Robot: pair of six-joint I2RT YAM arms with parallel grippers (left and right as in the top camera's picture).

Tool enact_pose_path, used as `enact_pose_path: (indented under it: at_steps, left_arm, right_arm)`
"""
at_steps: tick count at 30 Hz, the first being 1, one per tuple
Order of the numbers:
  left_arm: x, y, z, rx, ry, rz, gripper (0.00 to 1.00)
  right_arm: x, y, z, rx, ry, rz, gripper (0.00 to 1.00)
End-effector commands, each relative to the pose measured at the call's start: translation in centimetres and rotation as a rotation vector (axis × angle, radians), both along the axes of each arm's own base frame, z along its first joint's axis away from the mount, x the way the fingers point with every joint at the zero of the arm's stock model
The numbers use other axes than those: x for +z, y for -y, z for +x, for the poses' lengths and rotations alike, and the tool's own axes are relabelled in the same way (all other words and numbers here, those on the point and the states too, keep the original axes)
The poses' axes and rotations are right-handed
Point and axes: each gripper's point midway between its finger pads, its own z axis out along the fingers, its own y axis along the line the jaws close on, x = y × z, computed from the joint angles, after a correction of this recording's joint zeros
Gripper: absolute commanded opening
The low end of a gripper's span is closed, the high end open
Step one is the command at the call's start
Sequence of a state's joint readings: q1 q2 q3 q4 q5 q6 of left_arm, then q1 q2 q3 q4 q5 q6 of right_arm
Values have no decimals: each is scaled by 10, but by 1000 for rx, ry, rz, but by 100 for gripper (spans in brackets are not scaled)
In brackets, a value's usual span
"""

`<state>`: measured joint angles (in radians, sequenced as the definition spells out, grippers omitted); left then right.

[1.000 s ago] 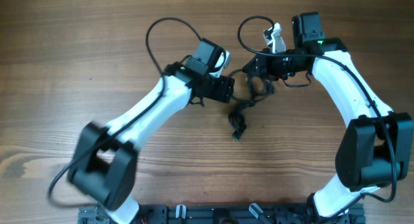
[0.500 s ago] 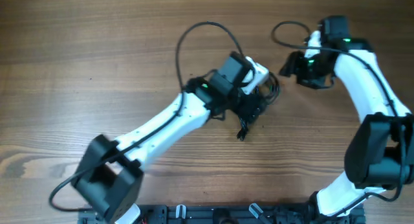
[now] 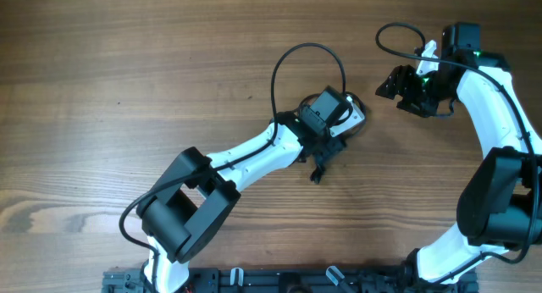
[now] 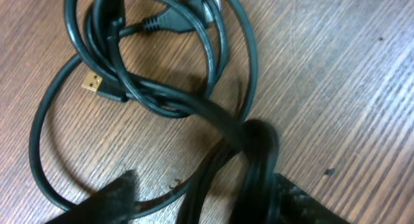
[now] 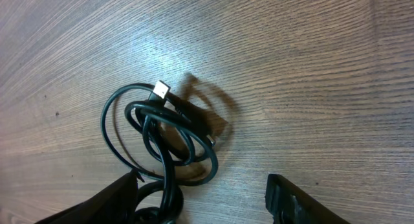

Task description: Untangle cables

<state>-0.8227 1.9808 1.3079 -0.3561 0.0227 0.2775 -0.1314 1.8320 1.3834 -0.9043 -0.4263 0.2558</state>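
On the bench (image 3: 127,73), the left fingers (image 4: 116,201) stand well apart at its middle, not closed. They sit over the cables (image 4: 249,138), a tangle of black loops with a gold plug, and a bunch of strands runs down between them. In the overhead view one plug end pokes out below the tangle. Toward the right edge, the right fingers (image 5: 291,198) are spread wide and grip nothing. Cable loops with a plug show ahead of them, strands passing just beside one finger.
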Motion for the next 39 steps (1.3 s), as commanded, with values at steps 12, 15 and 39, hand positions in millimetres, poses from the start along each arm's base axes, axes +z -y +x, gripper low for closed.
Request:
enact_pose_path:
  at_steps: [12,15,39]
  left_arm:
    - [75,-4,15,257,-22,-231,11]
    - [102,-13,6,307,-147,-343,13]
    - [246,-85,-30,-139,-989,-1068,4]
  right_arm:
    - [18,-52,0,254,118,204,69]
    - [21,-61,-2,279,123,231,69]
    - [-12,-2,27,-142,40,-318,57]
